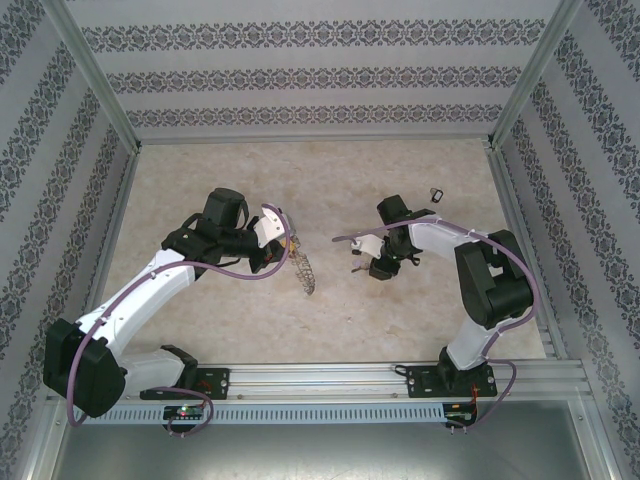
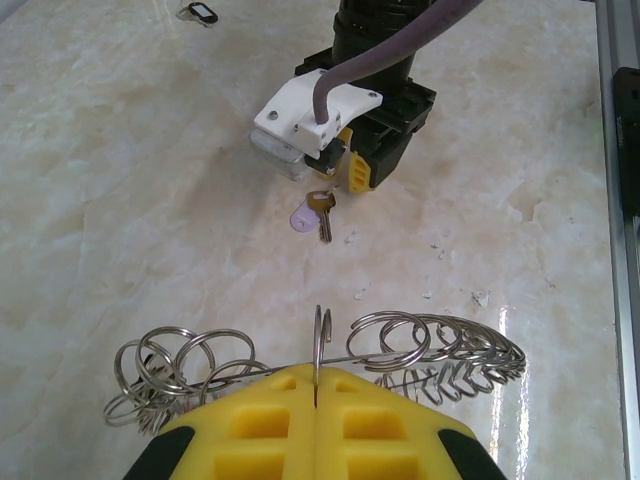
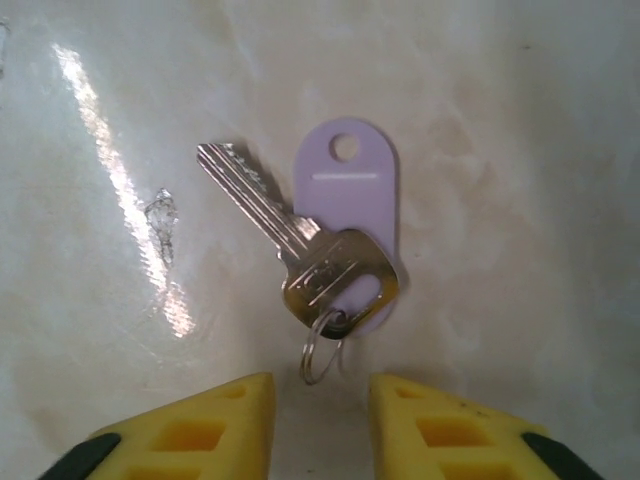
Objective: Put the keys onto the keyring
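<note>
My left gripper [image 2: 316, 378] is shut on a small split ring of the keyring [image 2: 440, 350], a long wire strung with several small silvery rings that spreads to both sides of the yellow fingers. In the top view the keyring [image 1: 306, 272] hangs from my left gripper [image 1: 289, 244] above the table. One brass-and-silver key [image 3: 300, 255] lies flat on the table on a lilac plastic tag [image 3: 350, 190], with a little split ring [image 3: 322, 352] through its head. My right gripper [image 3: 322, 395] is open just short of that little ring, one finger to each side and nothing between them.
The right gripper [image 2: 325, 175] stands over the key [image 2: 322, 212] on the pale marbled tabletop, a short way beyond the keyring. A small black object [image 1: 436, 194] lies toward the back right. Metal frame rails and patterned walls bound the table.
</note>
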You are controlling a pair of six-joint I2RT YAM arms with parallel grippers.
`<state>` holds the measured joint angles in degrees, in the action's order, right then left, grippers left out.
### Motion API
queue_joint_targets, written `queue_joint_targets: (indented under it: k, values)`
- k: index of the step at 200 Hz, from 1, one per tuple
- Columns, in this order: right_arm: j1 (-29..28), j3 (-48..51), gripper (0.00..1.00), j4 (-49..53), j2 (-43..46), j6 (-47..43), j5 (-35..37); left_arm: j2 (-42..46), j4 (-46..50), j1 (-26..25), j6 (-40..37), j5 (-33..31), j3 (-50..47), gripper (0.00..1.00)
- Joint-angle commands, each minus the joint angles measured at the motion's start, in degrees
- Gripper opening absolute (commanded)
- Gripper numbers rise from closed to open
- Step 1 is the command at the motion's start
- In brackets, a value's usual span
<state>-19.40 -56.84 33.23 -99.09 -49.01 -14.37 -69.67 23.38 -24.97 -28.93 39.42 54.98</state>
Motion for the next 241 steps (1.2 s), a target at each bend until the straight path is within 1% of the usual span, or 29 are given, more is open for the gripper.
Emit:
queue_joint_targets:
  k: [1,5,17,30,48,56,117,138,151,190,219,241]
  values:
    - [-0.82,-0.83,0.24,-0.77,-1.45,-2.05,1.68,0.17,0.18,0.89,-1.30,1.80,0.29,0.00]
    - [-0.83,-0.82,0.23,-1.00,-1.54,-2.04,1.44,0.15,0.22,0.89,-1.35,1.80,0.23,0.00]
    - [-0.89,-1.11,0.11,-1.00,-1.55,-2.18,0.95,0.06,0.40,1.14,-1.55,1.88,0.29,0.00]
    - [-0.82,-1.43,0.05,-0.94,-1.46,-2.36,0.70,-0.03,0.57,1.33,-1.67,1.93,0.31,0.00]
    - [-0.73,-0.76,0.03,-1.57,-0.15,-3.10,-1.03,-0.12,0.51,1.45,-1.66,2.14,0.35,0.00]
    - [-0.73,-0.28,0.00,-1.82,0.63,-3.64,-1.97,-0.20,0.44,1.49,-1.66,2.20,0.30,0.00]
    - [0.18,3.42,0.00,-2.80,6.22,-7.85,-7.83,-0.48,-0.19,1.56,-1.48,2.70,0.07,0.00]
    - [0.41,3.13,0.00,-1.80,5.83,-8.23,-7.34,-0.54,-0.35,1.52,-1.31,2.86,-0.13,0.00]
    - [0.12,2.41,0.00,-0.82,4.39,-8.30,-5.85,-0.55,-0.26,1.56,-1.24,2.94,-0.14,0.00]
    - [-0.12,2.66,0.01,-1.83,2.68,-8.46,-3.30,-0.46,0.00,1.56,-1.21,2.82,-0.37,0.00]
    - [0.18,2.83,0.05,-2.21,2.34,-8.67,-3.14,-0.43,-0.16,1.59,-1.14,2.84,-0.48,0.00]
    - [-0.19,2.55,0.10,-1.96,1.69,-8.78,-2.51,-0.52,-0.35,1.59,-0.96,2.86,-0.44,0.00]
